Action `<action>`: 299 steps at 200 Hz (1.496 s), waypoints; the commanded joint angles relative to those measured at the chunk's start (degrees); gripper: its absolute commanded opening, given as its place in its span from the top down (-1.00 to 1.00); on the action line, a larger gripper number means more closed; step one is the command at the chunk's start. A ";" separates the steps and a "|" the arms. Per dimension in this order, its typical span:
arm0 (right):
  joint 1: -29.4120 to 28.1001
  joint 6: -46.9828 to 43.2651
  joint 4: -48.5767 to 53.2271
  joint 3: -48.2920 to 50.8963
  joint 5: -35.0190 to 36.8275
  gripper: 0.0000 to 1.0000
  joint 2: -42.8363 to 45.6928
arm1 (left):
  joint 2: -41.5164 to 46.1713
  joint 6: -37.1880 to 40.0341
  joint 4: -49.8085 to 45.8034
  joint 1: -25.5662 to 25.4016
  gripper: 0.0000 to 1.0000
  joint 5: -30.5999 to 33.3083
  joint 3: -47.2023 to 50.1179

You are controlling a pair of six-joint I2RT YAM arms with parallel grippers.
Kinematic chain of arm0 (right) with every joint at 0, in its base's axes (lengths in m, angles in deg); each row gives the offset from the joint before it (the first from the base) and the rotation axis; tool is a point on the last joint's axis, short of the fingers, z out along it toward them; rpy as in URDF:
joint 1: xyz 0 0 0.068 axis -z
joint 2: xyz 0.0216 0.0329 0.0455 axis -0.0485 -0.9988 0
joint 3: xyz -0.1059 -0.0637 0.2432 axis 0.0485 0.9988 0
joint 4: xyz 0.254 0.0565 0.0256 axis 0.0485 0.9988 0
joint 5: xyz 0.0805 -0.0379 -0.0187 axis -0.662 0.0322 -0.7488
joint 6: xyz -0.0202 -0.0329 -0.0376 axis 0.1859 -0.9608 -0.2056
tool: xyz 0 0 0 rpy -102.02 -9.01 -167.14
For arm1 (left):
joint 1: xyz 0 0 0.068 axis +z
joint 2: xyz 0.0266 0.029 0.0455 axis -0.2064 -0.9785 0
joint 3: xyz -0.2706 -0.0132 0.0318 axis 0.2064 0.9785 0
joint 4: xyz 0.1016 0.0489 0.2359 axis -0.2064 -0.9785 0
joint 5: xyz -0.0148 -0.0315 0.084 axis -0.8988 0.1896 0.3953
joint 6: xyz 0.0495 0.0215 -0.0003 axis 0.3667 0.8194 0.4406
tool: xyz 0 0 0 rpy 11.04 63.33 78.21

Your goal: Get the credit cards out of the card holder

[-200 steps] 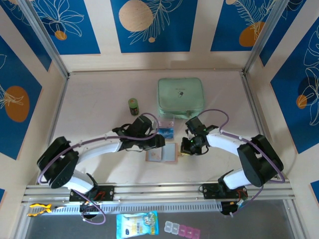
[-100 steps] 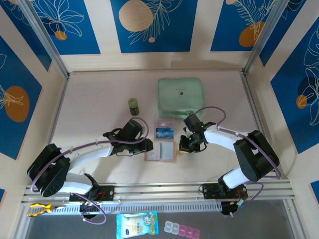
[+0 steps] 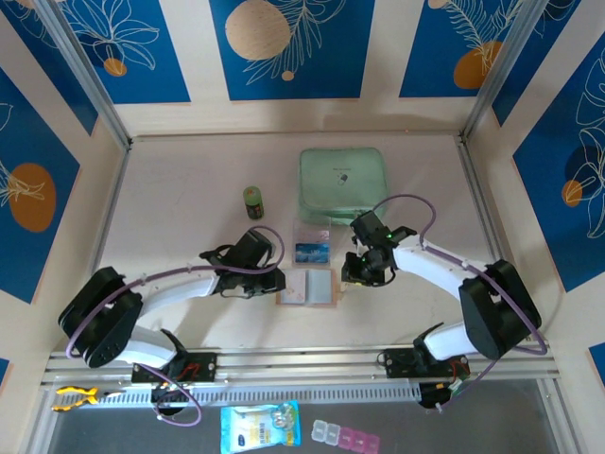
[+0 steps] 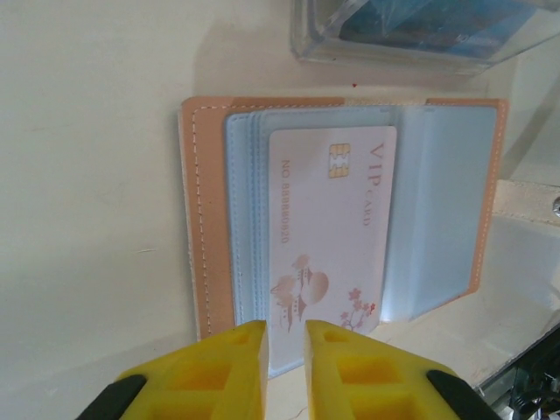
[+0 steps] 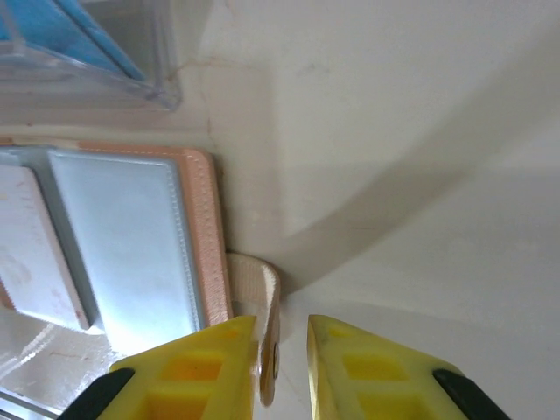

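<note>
The tan card holder (image 3: 307,287) lies open and flat between both arms. In the left wrist view its leather edge (image 4: 210,227) frames clear pockets, and a white credit card (image 4: 328,219) with pink print and a chip sits in one. My left gripper (image 4: 286,337) hovers at the holder's near edge with a narrow gap and nothing held; from above, this left gripper (image 3: 277,280) is at the holder's left side. My right gripper (image 5: 282,337) is slightly open around the holder's strap tab (image 5: 258,289), which leans on one finger. A blue credit card (image 3: 312,252) lies at the clear packet.
A mint-green zip case (image 3: 342,184) sits at the back centre, with a small green bottle (image 3: 253,201) to its left. The clear plastic packet (image 4: 411,39) lies just beyond the holder. Side walls and a metal rail bound the table.
My left gripper drew back from the packet to the holder's left edge and its jaws narrowed. The right jaws parted slightly around the strap tab.
</note>
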 commanded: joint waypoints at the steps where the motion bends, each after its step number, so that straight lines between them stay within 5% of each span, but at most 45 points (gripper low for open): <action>1: -1.38 1.38 3.71 -2.62 0.91 0.55 2.08 | -1.13 1.52 1.13 0.89 0.67 -1.32 0.75; 119: -11.43 10.02 -9.81 -7.91 -10.36 0.52 -7.60 | -3.63 -2.51 10.07 0.92 0.75 -6.83 5.67; 178: -12.15 10.98 -13.95 -7.70 -12.11 0.52 -11.47 | -0.07 -0.68 4.63 1.00 0.75 -3.90 2.77; 299: -12.41 11.97 -17.16 -5.84 -11.95 0.45 -14.56 | -6.31 2.20 4.18 1.05 0.81 -3.90 -1.54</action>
